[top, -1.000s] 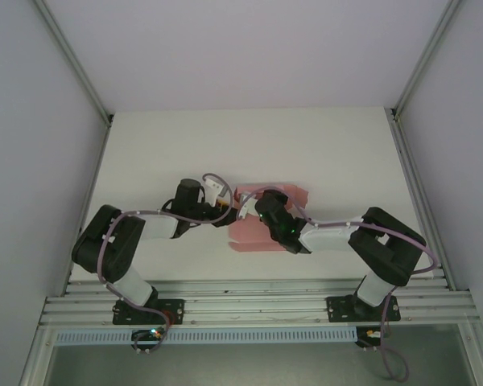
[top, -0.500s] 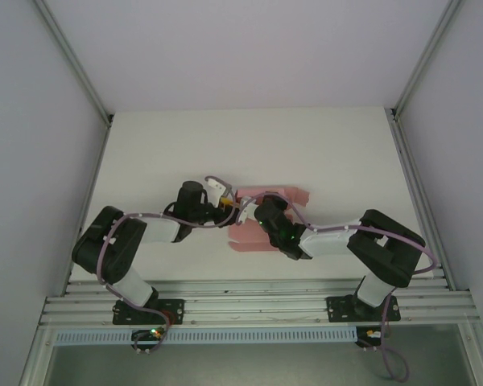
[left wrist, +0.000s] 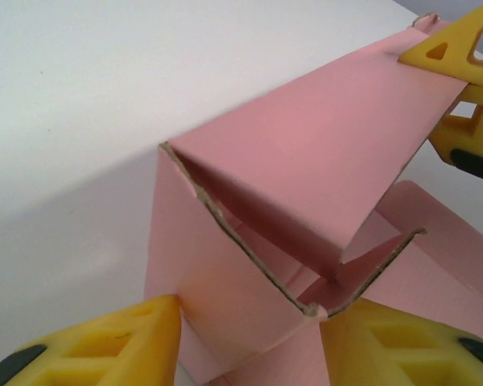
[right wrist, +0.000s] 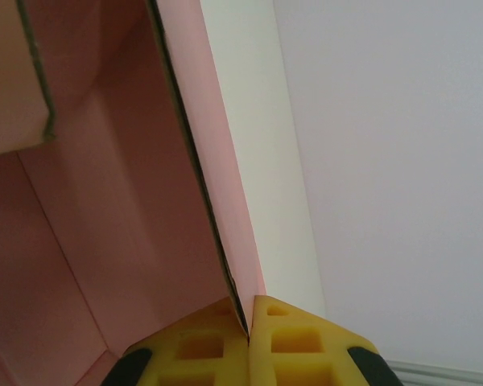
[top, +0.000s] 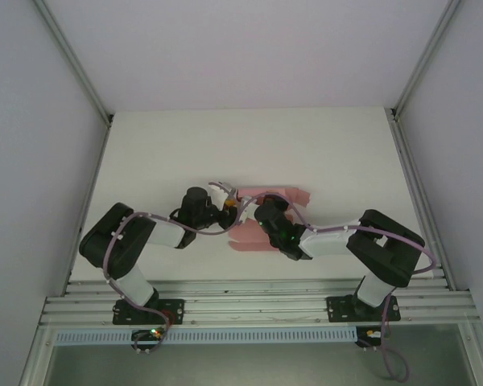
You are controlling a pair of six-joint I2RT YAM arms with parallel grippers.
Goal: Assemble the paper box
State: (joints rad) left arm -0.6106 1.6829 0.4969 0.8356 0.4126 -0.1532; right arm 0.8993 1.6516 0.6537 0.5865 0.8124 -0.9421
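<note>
Left gripper (left wrist: 251, 312): low at the box's left end. Its jaws stand part-way apart and straddle a raised, folded corner. Card meets both yellow fingers, but I cannot tell whether they are squeezing it or only bracketing it.
Paper box (left wrist: 306, 153): pale pink card lying mid-desk between the two arms, only partly formed. One broad panel is lifted and slopes over the base. A shorter flap is tucked under it, and more flaps lie flat on the white desk (top: 306, 145) on the right.
Right gripper (right wrist: 246, 318): closed tight on the thin top edge of an upright side panel, pinching the card between its pads. From the left wrist view, one of its yellow fingers sits on the far upper corner of the lifted panel.
Step in hand: judged to be raising and squaring the walls, with the right arm holding a panel up while the left works the corner fold.
Next move calls for: pressing the corner flap inward along its crease with the left fingers, while the right holds firm so the wall does not spring back. The pressure should be gentle, since thin card buckles easily.
</note>
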